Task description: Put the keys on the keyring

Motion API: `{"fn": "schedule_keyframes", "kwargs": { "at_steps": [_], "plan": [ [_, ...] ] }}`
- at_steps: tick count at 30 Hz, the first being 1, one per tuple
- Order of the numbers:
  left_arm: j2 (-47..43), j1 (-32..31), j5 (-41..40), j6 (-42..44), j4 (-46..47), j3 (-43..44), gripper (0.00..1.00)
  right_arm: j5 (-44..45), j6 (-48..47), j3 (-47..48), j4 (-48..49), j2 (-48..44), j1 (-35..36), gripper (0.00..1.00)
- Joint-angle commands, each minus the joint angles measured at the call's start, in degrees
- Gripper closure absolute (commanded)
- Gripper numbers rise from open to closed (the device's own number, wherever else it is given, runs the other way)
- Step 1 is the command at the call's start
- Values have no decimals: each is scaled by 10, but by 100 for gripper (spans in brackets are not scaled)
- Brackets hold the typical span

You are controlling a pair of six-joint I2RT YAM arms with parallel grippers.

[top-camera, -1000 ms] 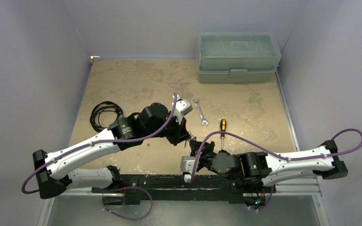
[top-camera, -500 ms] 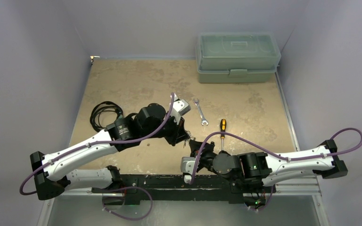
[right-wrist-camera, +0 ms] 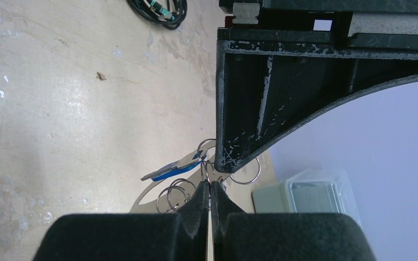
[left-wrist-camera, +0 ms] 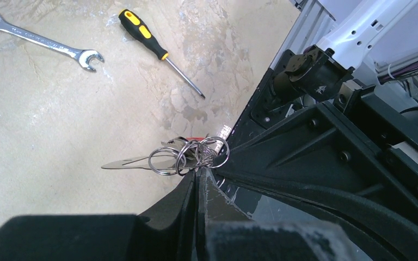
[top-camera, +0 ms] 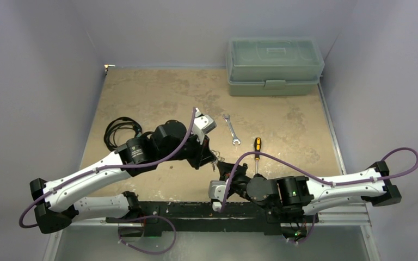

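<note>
Where both arms meet near the table's front edge, the keyring (left-wrist-camera: pixel 125 162) sits between their fingertips: a flat grey plate plus tangled wire rings, with a blue-headed key (right-wrist-camera: pixel 168 169) against it. Left gripper (left-wrist-camera: pixel 196 175) and right gripper (right-wrist-camera: pixel 209 187) both have fingers together, pinched on its rings. Screwdriver (left-wrist-camera: pixel 144 35) and wrench (left-wrist-camera: pixel 38 39) lie just beyond.

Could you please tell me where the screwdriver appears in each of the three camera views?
Top external: the screwdriver lies right of centre, just right of the wrench.
Left wrist: near the top, left of centre, again beside the wrench.
Right wrist: not in it.
Shared landmark: the bunch of metal rings, seen mid-frame in the left wrist view and the right wrist view too.
</note>
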Motion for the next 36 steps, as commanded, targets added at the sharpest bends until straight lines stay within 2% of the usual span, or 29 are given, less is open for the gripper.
{"fn": "schedule_keyframes", "kwargs": {
  "at_steps": [1, 26, 32, 36],
  "plan": [
    [-17, 2, -14, 1, -16, 7, 100, 19, -8, 0, 28, -11, 3, 100],
    [-62, 2, -44, -5, -16, -18, 100, 14, -6, -2, 34, -23, 5, 100],
    [-89, 2, -48, 18, 2, -32, 100, 6, -3, -1, 37, -27, 6, 100],
    [-127, 2, -53, 54, 34, -56, 80, -16, -3, -3, 48, -41, 6, 100]
  ]
}}
